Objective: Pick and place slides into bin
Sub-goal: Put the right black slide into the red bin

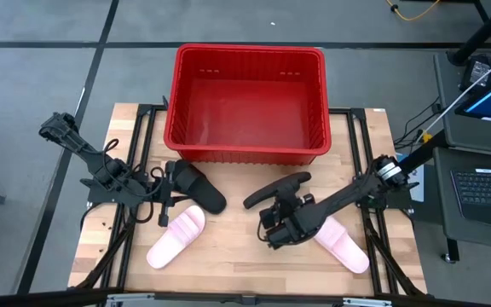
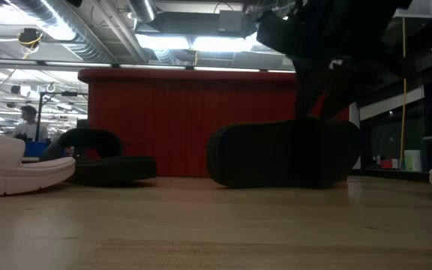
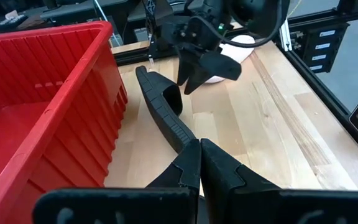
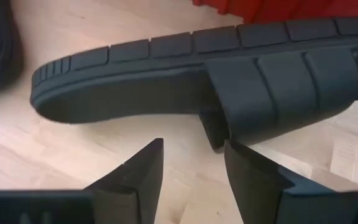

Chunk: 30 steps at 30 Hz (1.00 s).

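Note:
The red bin (image 1: 247,102) stands at the table's far middle. One black slide (image 1: 199,188) lies flat on its sole in front of the bin's left part. My left gripper (image 1: 167,181) hangs shut just left of it. A second black slide (image 1: 278,189) stands on its long side edge, its sole toward the bin. My right gripper (image 4: 191,146) is open just short of its strap (image 4: 260,93), touching nothing. One pink slide (image 1: 177,237) lies near left. Another pink slide (image 1: 344,245) lies near right, partly under my right arm.
The bin's near wall (image 3: 98,124) runs close behind both black slides. Bare wood lies between the two pink slides along the table's near edge. Past the table's right edge there is a laptop (image 1: 488,189) with cables.

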### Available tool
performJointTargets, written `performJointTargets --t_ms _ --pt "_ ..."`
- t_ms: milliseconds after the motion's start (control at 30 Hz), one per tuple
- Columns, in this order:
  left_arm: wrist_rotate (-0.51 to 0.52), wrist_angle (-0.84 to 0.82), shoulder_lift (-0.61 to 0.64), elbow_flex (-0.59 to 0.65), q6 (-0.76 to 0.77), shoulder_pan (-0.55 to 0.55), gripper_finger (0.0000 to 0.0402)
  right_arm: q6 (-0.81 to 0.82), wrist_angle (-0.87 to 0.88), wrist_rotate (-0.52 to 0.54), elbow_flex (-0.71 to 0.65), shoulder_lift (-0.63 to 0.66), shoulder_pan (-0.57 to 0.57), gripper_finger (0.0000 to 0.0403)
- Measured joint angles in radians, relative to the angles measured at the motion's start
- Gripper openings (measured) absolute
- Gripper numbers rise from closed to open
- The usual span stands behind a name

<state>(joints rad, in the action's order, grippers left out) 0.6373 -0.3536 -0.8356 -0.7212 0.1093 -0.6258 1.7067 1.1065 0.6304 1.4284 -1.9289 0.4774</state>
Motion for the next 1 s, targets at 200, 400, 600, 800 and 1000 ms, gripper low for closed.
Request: performJointTargets --t_ms 200,400,600,800,1000 --pt "0.000 -0.006 0.000 0.000 0.000 0.000 0.0004 0.018 0.025 -0.004 0.000 0.000 -0.033 0.0163" --pt "0.000 -0.006 0.000 0.000 0.000 0.000 0.0004 0.018 0.029 -0.035 0.000 0.000 -0.042 0.0162" --pt "0.000 -0.006 0.000 0.000 0.000 0.000 0.0004 0.059 0.081 -0.078 -0.023 0.000 -0.042 0.0162" --pt "0.000 -0.006 0.000 0.000 0.000 0.000 0.0004 0.074 0.057 -0.101 -0.092 0.000 -0.042 0.0162" --pt "0.000 -0.006 0.000 0.000 0.000 0.000 0.0004 0.069 -0.034 -0.078 -0.155 0.000 -0.042 0.0162"
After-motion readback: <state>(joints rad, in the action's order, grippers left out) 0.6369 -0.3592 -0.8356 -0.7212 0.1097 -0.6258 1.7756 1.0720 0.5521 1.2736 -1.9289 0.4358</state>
